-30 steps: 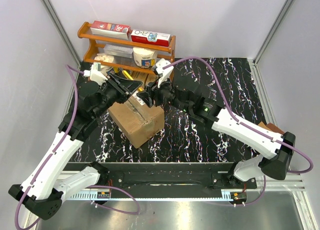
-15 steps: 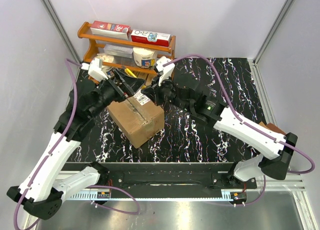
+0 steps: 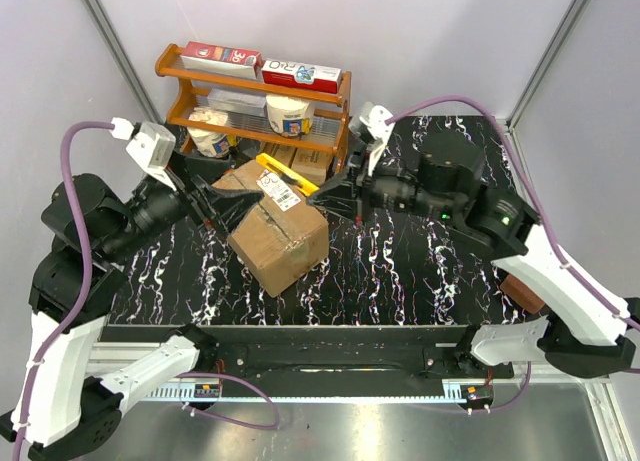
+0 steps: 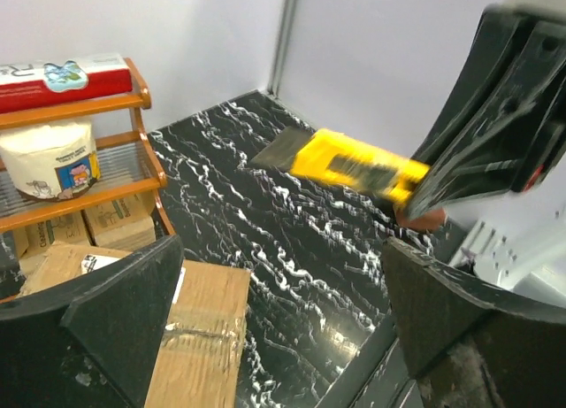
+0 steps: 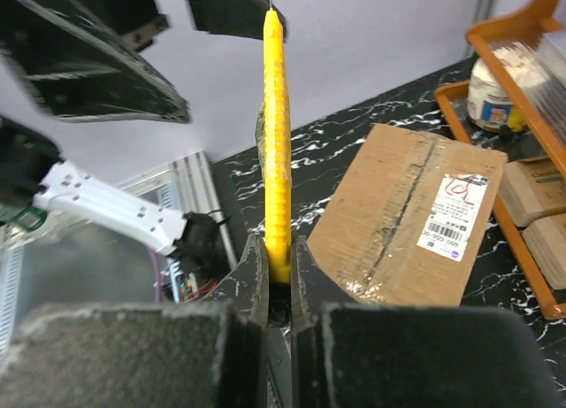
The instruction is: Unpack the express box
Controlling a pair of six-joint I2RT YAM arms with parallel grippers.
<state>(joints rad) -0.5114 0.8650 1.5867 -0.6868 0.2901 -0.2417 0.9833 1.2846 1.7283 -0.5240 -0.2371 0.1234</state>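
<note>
Right gripper [image 5: 277,249]: clamped on the butt end of a yellow utility knife [image 5: 277,116], jaws nearly together around the thin handle.
Knife position: sticks out from the fingers toward 10 o'clock, lifted in the air over the far edge of the express box [image 3: 280,236]; blade itself too blurred to judge.
Left gripper [image 4: 281,247]: spread as wide as possible, nothing between the fingers; hovers at the box's 9 o'clock side, just beside its far-left corner, facing the knife.
Express box: sits on the table [image 3: 420,271] left of centre, turned at an angle with one corner toward 6 o'clock; flaps down.
Tape [image 5: 393,240]: clear strip along the top seam, glossy in the right wrist view.
Label [image 5: 453,215]: white with barcode, on the box top near the far edge, under the knife in the overhead view.
Rack [image 3: 250,81]: orange wood, against the back wall at 11 o'clock, just beyond the box.
Rack top: two flat red-and-white boxes [image 3: 300,76] side by side.
Rack middle: white tub [image 3: 287,113].
Rack bottom: small tan cartons [image 3: 310,164].
</note>
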